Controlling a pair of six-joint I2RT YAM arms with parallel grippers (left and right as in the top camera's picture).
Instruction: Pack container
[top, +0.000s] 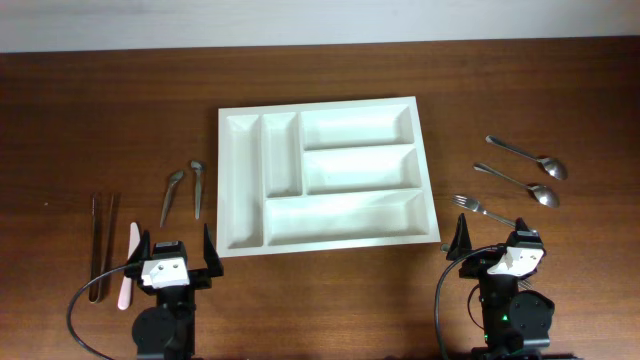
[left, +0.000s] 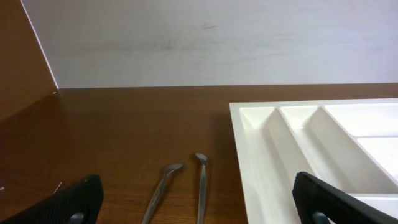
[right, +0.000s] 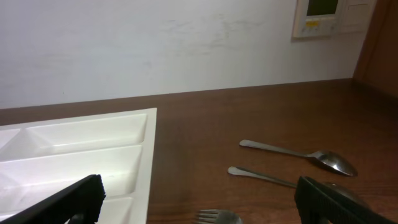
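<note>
Tray (top: 340, 215): mid-table, all five compartments empty.
Fingers: my left fingers (left: 68, 202) and right fingers (right: 339, 202) spread, holding nothing.
Left to do: everything; spoons (top: 548, 166), fork (top: 485, 208) right, other cutlery (top: 197, 188) left, all on table (top: 100, 120).

Wooden table (top: 80, 120), dark brown. A white tray (top: 320, 103) is set flat at the middle. Left of the tray, two metal utensils are laid close together: a bent one (top: 172, 196) and a straighter one (top: 197, 188), just beside the tray's left edge. Further left, thin metal tongs (top: 94, 245) and a pink-and-white utensil (top: 127, 268) are laid side by side. Right of the tray, an upper spoon (top: 525, 154), a lower spoon (top: 543, 196) and a fork (top: 480, 208) are laid roughly parallel, apart from one another.
</note>
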